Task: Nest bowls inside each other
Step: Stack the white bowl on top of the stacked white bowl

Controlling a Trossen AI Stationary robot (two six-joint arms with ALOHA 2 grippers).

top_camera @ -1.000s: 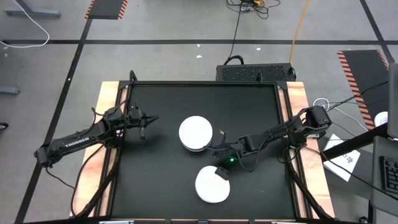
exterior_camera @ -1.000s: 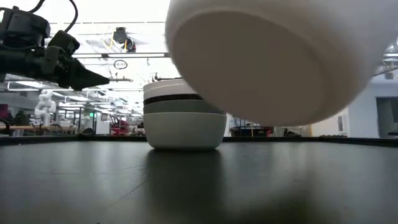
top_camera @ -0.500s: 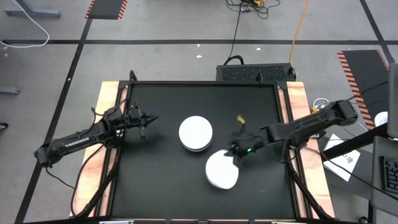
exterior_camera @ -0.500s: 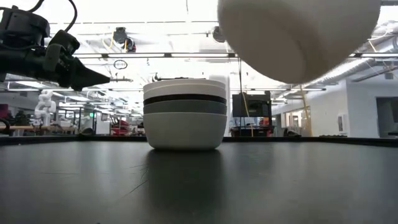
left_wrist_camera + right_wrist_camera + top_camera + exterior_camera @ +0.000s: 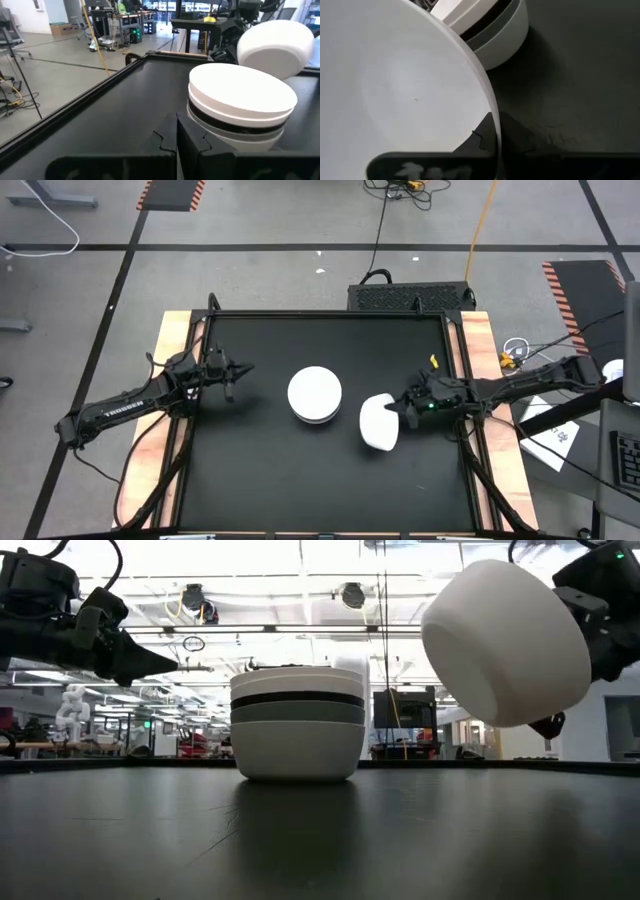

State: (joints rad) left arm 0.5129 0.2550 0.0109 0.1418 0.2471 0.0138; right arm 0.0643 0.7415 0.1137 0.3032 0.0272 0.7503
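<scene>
A stack of nested bowls [image 5: 314, 394] stands mid-table on its lowest white bowl's base [image 5: 298, 772]; a grey and a black rim show under white ones [image 5: 240, 97]. To its right a white bowl [image 5: 380, 423] hangs in the air, tipped on its side, with my right gripper [image 5: 403, 412] shut on it. In the low view this bowl [image 5: 505, 640] has its bottom turned toward the stack. My left gripper [image 5: 243, 369] waits shut, above the table to the left of the stack, pointing at it. My right gripper pinches the white bowl's wall at the rim [image 5: 491, 125], one finger inside the bowl and one outside. The fingers come slanting down from the table's right side. The bowl is lifted clear of the table, tilted, its opening facing the gripper.
The black table top [image 5: 250, 470] has a raised rim and wooden side strips [image 5: 170, 340]. Free room lies in front of and behind the stack. Cables and a dark box [image 5: 410, 295] lie beyond the far edge.
My right gripper has drawn back toward the table's right edge and somewhat toward the far edge, carrying the white bowl from the near middle to beside the stack. The bowl has tipped from opening-up onto its side and stays clear of the table.
</scene>
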